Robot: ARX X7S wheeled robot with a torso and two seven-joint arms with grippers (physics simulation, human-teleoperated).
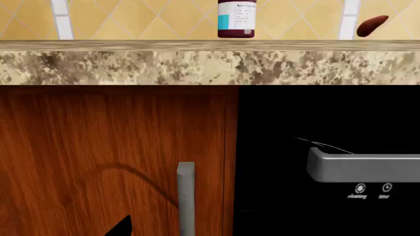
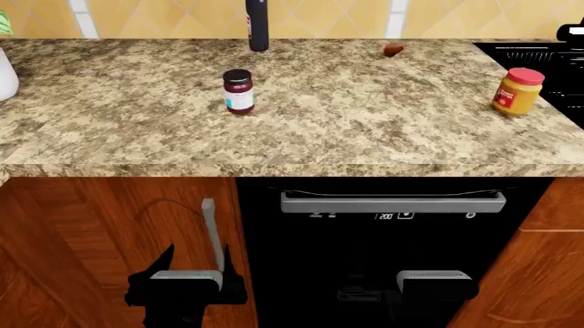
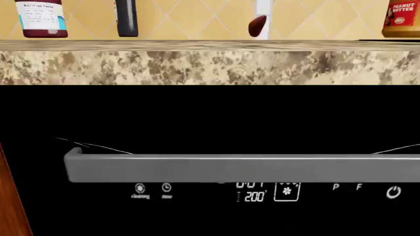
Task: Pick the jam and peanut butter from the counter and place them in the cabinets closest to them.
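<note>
The jam (image 2: 238, 90) stands upright on the table (image 2: 128, 130), nearer the front edge than the wall, left of centre. Behind it, against the tiled wall, a dark bottle (image 2: 257, 25) stands upright. The peanut butter (image 2: 518, 90) stands upright well to the right of the jam, close to the table's right end, just beside a black sink (image 2: 538, 55). A small brown item (image 2: 393, 49) lies near the wall, between the jam and the peanut butter in line across.

Below the table's front edge, directly under the jam's right side, a black oven (image 2: 392, 246) with a grey bar handle (image 2: 392, 203) sits between wooden cabinet doors. The left door (image 2: 109, 225) carries an upright grey handle (image 2: 212, 232).

The left gripper (image 2: 187, 290) hangs low before that door, near the upright handle, its dark fingers apart and holding nothing. The right gripper (image 2: 436, 285) is low before the oven; I cannot tell whether it is open or closed. Both are well apart from the jars.
</note>
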